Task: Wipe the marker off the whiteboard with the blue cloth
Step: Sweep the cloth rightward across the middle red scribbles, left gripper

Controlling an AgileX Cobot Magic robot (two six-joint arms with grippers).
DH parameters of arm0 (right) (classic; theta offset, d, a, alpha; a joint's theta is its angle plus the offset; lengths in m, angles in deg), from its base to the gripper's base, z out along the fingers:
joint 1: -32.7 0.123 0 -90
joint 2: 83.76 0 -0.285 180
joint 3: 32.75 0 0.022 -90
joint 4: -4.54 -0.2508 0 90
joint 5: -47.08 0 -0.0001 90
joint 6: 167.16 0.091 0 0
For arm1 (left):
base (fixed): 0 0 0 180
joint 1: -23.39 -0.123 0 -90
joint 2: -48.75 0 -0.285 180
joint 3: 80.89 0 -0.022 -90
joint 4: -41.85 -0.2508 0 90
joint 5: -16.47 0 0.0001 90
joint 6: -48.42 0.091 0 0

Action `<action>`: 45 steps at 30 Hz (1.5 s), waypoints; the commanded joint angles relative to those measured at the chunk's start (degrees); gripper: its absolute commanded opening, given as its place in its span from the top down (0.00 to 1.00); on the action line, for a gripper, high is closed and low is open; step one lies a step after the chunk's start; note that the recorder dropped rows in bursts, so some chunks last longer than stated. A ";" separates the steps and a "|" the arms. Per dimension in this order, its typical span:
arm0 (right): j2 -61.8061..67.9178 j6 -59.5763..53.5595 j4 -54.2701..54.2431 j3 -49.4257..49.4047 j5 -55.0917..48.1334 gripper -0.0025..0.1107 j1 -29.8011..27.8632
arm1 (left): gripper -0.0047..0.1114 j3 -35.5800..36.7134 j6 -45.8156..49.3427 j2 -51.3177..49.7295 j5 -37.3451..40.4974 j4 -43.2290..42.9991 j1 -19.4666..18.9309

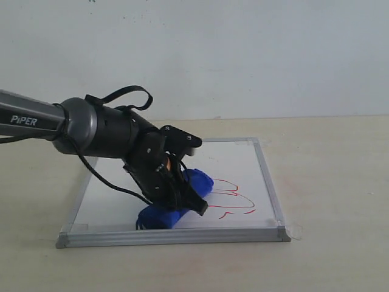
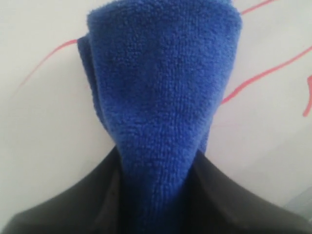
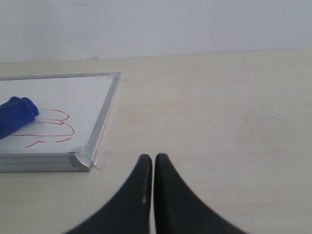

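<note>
– So, where is the blue cloth [image 1: 197, 181]?
– It lies on the whiteboard [image 1: 115, 194], near the edge at 6 o'clock in the exterior view. It is rolled up like a little log. It is slanted, with one end toward 7 o'clock and the other end toward 1 o'clock.
– Who holds it?
– The left tool [image 1: 185, 204] does. Its two black fingers [image 2: 73, 209] squeeze the roll around its middle, one on each side. The cloth touches the board.
– Where does that arm come from?
– The big dark arm [image 1: 91, 128] reaches in from 9 o'clock and leans down over the board.
– Can you see the marker [image 1: 234, 194]?
– No, just its marks. Thin red wavy lines sit on the board at 3 o'clock from the cloth. The high end of the roll is just beside them. In the left wrist view, red lines come out from both sides of the cloth.
– What about the right tool [image 3: 153, 163]?
– Its two fingers are pressed together, tip to tip. It hangs over the pale worktop [image 3: 219, 112], well apart from the cloth. A corner of the whiteboard is near it, and a bit of clear tape [image 3: 105, 158] sticks that corner down.
– What does the board look like?
– It is white with a shiny gray frame [image 1: 270, 182], and it lies flat on the worktop.
– What is behind it all?
– Just a plain light wall [image 1: 243, 48] at 12 o'clock.
</note>
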 commanded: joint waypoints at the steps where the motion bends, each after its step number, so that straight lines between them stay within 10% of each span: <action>1: -0.30 -0.21 -0.03 0.06 0.47 0.97 -0.10 | 0.93 1.21 0.14 -1.33 3.79 -1.31 -6.51; 10: -0.30 -0.21 -0.03 0.06 0.47 0.97 -0.10 | 0.93 -3.75 -0.46 -4.14 7.14 -2.91 -12.06; 20: -0.30 -0.21 -0.03 0.06 0.47 0.97 -0.10 | 0.93 -9.55 9.13 -8.05 12.63 3.01 1.18; 29: -0.30 -0.21 -0.03 0.06 0.47 0.97 -0.10 | 0.93 -10.23 10.95 -4.34 14.55 5.33 4.65; 45: -0.30 -0.21 -0.03 0.06 0.47 0.97 -0.10 | 0.93 -10.99 2.03 -6.13 15.37 -2.96 -14.00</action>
